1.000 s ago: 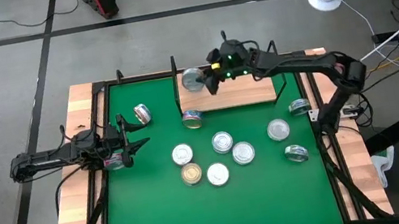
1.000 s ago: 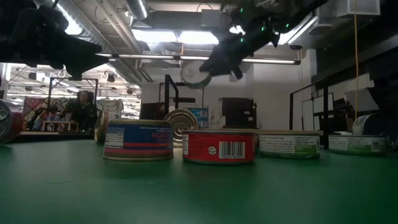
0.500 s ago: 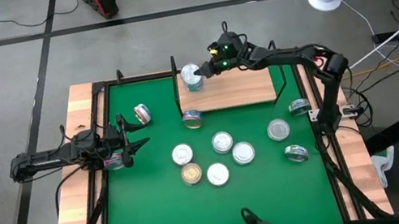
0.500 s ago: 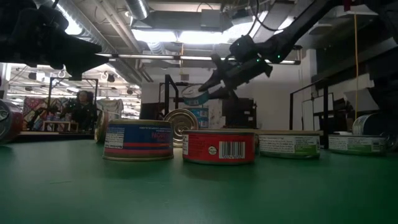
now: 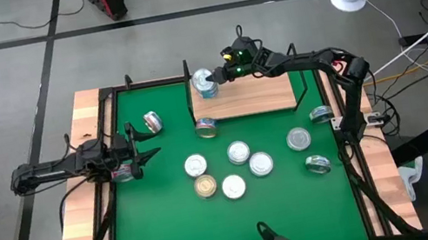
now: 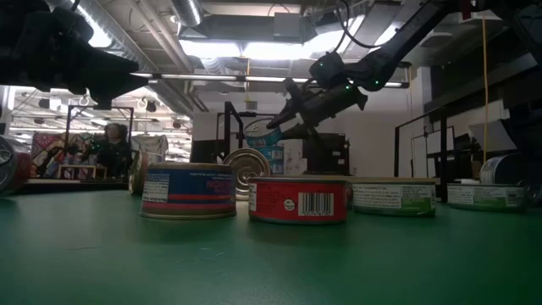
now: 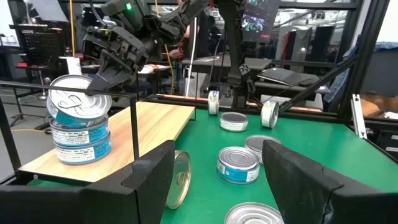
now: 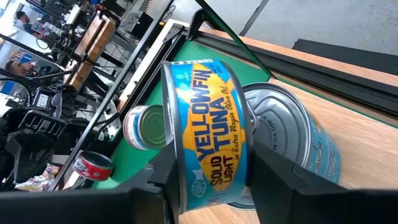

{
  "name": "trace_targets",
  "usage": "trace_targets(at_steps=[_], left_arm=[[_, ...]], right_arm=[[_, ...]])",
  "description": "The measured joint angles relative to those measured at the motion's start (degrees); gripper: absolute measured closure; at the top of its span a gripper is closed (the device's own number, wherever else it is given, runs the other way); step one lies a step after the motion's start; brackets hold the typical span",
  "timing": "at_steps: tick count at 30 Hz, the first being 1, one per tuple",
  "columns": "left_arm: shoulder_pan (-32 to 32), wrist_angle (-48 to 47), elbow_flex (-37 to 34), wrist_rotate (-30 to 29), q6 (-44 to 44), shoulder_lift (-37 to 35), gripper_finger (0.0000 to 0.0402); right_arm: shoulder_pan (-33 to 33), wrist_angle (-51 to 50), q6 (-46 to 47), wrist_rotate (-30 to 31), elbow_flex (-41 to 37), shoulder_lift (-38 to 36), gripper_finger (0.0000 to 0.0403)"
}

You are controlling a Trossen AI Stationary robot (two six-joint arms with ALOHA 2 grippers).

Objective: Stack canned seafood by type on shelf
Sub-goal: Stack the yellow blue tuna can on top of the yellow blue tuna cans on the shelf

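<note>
The right gripper [image 5: 221,73] is at the far left corner of the shelf [image 5: 263,98], its fingers [image 8: 273,177] grasping a blue-labelled tuna tin [image 8: 208,149] tilted on top of a stack of two tins of the same type that stands on the shelf board. The left gripper [image 5: 143,157] waits with fingers spread at the left edge of the green mat [image 5: 171,225], close beside a tin there; whether it touches cannot be told. The remaining tins [image 5: 237,153] lie scattered on the mat near of the shelf.
</note>
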Motion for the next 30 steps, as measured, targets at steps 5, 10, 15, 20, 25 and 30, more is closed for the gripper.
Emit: trace_targets(at_steps=[5, 10, 15, 20, 25, 30], left_arm=[[0.00, -0.02, -0.01, 0.00, 0.00, -0.01, 0.0163], [0.00, 0.00, -0.01, 0.00, 0.00, -0.01, 0.0163], [-0.01, -0.02, -0.01, 0.00, 0.00, 0.01, 0.0163], [0.00, -0.01, -0.01, 0.00, 0.00, -0.01, 0.0163], [-0.02, 0.00, -0.01, 0.00, 0.00, -0.01, 0.0163], [0.00, -0.01, -0.01, 0.00, 0.00, 0.01, 0.0163]], right_arm=[[0.00, -0.23, 0.07, 0.08, 0.00, 0.00, 0.0228], [0.00, -0.59, 2.84, 0.59, 0.00, 0.00, 0.0207], [0.00, -0.57, 2.89, 0.61, -0.02, 0.00, 0.0190], [0.00, -0.57, 2.95, 0.63, -0.02, 0.00, 0.0170], [0.00, -0.57, 2.95, 0.66, -0.02, 0.00, 0.0146], [0.00, -0.50, 2.95, 2.80, -0.02, 0.00, 0.0126]])
